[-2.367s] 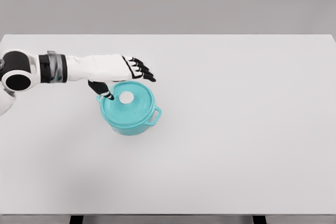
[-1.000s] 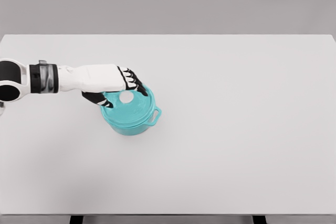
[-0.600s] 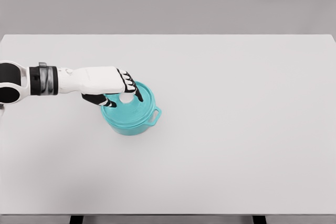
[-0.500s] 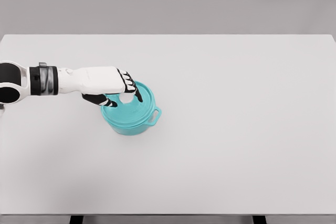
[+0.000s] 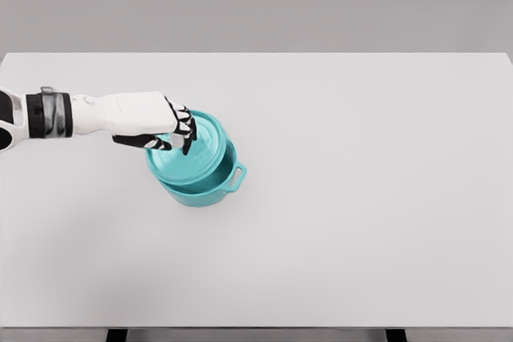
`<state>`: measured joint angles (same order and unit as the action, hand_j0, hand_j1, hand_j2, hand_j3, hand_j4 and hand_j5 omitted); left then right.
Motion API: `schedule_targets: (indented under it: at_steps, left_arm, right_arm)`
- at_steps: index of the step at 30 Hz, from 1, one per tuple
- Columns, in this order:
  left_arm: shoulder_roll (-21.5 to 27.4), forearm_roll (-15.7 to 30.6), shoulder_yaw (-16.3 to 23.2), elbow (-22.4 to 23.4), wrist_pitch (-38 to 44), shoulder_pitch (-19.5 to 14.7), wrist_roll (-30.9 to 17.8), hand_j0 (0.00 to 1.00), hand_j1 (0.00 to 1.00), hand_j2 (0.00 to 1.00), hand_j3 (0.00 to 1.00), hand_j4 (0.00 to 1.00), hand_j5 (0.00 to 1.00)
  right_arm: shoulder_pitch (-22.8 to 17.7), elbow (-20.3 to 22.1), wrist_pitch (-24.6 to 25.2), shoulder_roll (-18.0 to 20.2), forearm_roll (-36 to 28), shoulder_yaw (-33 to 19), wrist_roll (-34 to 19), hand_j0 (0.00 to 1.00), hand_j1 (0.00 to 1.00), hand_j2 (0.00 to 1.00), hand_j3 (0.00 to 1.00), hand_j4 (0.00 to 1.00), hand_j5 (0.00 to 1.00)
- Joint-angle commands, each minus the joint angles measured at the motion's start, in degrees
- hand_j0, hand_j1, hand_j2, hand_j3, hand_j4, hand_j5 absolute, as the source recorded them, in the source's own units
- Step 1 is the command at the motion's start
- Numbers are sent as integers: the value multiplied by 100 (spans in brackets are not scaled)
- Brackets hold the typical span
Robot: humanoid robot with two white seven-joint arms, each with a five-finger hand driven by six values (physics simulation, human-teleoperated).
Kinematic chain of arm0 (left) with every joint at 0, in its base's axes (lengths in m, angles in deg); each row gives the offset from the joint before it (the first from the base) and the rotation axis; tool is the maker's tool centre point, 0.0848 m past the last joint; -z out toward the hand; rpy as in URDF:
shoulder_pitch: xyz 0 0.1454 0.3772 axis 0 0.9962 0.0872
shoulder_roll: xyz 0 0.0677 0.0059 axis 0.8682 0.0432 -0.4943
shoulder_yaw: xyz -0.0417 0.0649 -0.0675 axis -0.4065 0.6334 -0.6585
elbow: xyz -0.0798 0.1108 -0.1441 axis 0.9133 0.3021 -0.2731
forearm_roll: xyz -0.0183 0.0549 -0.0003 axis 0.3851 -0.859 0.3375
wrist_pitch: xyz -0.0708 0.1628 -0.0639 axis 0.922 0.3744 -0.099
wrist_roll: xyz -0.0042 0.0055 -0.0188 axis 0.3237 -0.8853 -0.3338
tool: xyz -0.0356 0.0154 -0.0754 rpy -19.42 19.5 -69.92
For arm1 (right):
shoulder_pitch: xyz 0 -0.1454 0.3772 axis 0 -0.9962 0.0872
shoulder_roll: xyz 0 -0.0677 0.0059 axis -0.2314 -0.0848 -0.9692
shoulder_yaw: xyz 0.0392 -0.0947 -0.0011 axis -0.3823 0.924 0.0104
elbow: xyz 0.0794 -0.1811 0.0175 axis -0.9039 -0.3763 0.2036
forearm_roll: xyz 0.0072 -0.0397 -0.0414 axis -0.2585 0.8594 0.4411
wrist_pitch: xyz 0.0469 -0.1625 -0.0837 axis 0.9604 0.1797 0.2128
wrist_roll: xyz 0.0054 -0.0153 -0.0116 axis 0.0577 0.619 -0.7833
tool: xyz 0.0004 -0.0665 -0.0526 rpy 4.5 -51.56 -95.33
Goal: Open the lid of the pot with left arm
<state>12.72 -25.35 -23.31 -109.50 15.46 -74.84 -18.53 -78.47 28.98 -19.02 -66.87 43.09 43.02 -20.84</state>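
Observation:
A teal pot point(image 5: 210, 184) with a side handle point(image 5: 238, 175) stands on the white table point(image 5: 361, 198), left of the middle. Its teal lid point(image 5: 200, 154) is raised off the rim and shifted up and to the left, tilted. My left hand point(image 5: 175, 138) comes in from the left edge and is shut on the lid's white knob, which its black fingers point(image 5: 185, 129) mostly hide. The right arm is out of view.
The table's front edge point(image 5: 256, 327) runs along the bottom of the picture, with two dark legs below it. A grey wall stands behind the table's far edge.
My left hand came down on the lid's knob and curled its fingers around it. It has since pulled back to the left and lifted, taking the lid off the pot's rim.

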Motion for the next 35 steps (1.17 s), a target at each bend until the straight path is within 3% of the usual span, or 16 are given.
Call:
schedule_targets:
  at_steps: [1, 5, 8, 16, 17, 20, 26, 27, 28, 31, 32, 35]
  left_arm:
    - [396, 37, -165, -9, 11, 0, 2, 39, 39, 39, 39, 39, 39]
    - [1134, 1, -297, 18, 11, 0, -68, 39, 39, 39, 39, 39, 39]
    - [1161, -7, -349, 79, 11, 53, -308, 40, 40, 40, 40, 40, 40]
    - [1152, -7, -340, 237, 11, 88, -308, 52, 52, 52, 52, 52, 52]
    - [1152, -7, -340, 255, 11, 105, -308, 58, 58, 58, 58, 58, 58]
    - [1143, 19, -341, 273, 11, 114, -308, 97, 97, 97, 97, 97, 97]
    - [1117, 19, -349, 308, 11, 193, -308, 100, 100, 100, 100, 100, 100]
    - [1126, 10, -332, 430, 11, 237, -308, 100, 100, 100, 100, 100, 100]
    - [1143, 45, -332, 860, 11, 360, -308, 100, 100, 100, 100, 100, 100]
    - [1073, 827, -666, 2372, 11, 360, -306, 100, 100, 100, 100, 100, 100]
    - [1073, 845, -727, 2610, 11, 352, -297, 100, 100, 100, 100, 100, 100]
    - [994, 828, -754, 2646, 11, 369, -306, 100, 100, 100, 100, 100, 100]
  right_arm:
    - [0, 0, -1, 1, 0, 0, -3, 100, 100, 100, 100, 100, 100]
    - [0, 0, -1, 1, 0, 0, -3, 100, 100, 100, 100, 100, 100]
    - [0, 0, -1, 1, 0, 0, -3, 100, 100, 100, 100, 100, 100]
    - [0, 0, -1, 1, 0, 0, -3, 100, 100, 100, 100, 100, 100]
    - [0, 0, -1, 1, 0, 0, -3, 100, 100, 100, 100, 100, 100]
    - [0, 0, -1, 1, 0, 0, -3, 100, 100, 100, 100, 100, 100]
    - [0, 0, -1, 1, 0, 0, -3, 100, 100, 100, 100, 100, 100]
    - [0, 0, -1, 1, 0, 0, -3, 100, 100, 100, 100, 100, 100]
    - [0, 0, -1, 1, 0, 0, -3, 100, 100, 100, 100, 100, 100]
    - [0, 0, -1, 1, 0, 0, -3, 100, 100, 100, 100, 100, 100]
    - [0, 0, -1, 1, 0, 0, 6, 100, 100, 100, 100, 100, 100]
    - [0, 0, -1, 1, 0, 0, -3, 100, 100, 100, 100, 100, 100]
